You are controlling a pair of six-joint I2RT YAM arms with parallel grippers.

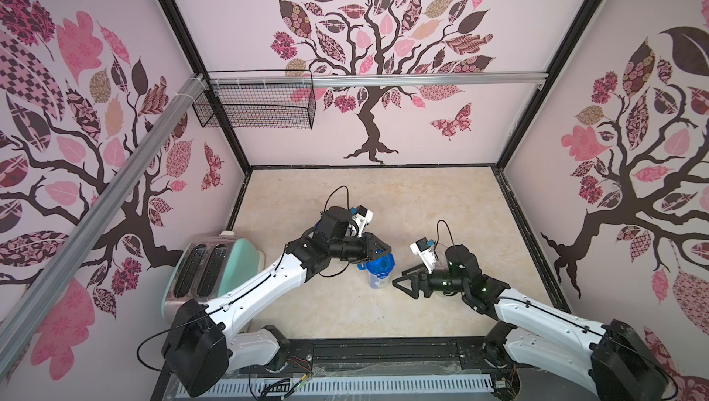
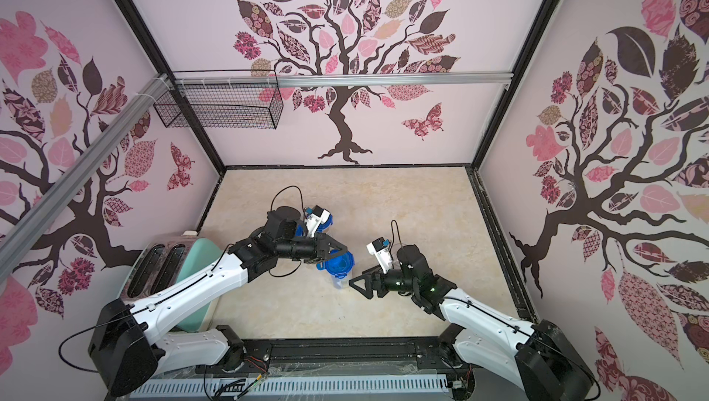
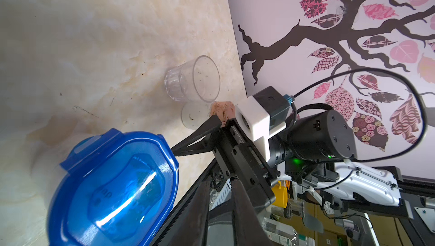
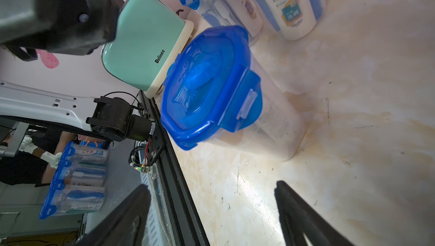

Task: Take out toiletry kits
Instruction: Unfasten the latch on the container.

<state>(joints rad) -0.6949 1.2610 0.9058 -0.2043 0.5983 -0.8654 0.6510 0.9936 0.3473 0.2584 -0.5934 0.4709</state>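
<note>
Marks you can read:
- Toaster (image 4: 146, 44): "Belinee", black, on the mint side.
- Bottle (image 4: 289, 9): "REPAND", with "去屑" on its blue patch. You will find the smaller print too fine.
- Pack (image 4: 77, 174): "中".

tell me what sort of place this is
Likely a staged robot test booth, not a real home: pink panel walls with tree decals in a black frame enclose a marble-look tabletop, holding a mint-green toaster and a clear jar with a blue clip lid.
</note>
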